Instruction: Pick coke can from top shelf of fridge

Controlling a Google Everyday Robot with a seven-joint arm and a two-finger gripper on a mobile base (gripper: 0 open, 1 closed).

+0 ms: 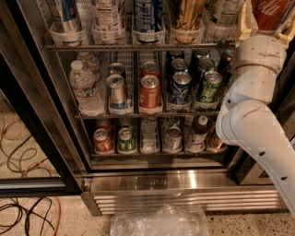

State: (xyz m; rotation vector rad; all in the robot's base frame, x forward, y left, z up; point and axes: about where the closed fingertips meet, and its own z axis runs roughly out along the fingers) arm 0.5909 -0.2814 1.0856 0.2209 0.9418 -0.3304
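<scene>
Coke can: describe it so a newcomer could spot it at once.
Start at the fridge and go up to the top shelf, then to its far right end, above the white arm. The coke can is there, at the tool; it alone is red with white script, unlike the blue, white and gold cans beside it.

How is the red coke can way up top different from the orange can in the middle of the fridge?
The coke can is bright red with white writing; the orange can is duller orange-red. The coke can sits at the top right, cut off by the picture's edge, right at the gripper; the orange can stands whole on the middle rack, silver top showing. Both are drink cans.
</scene>
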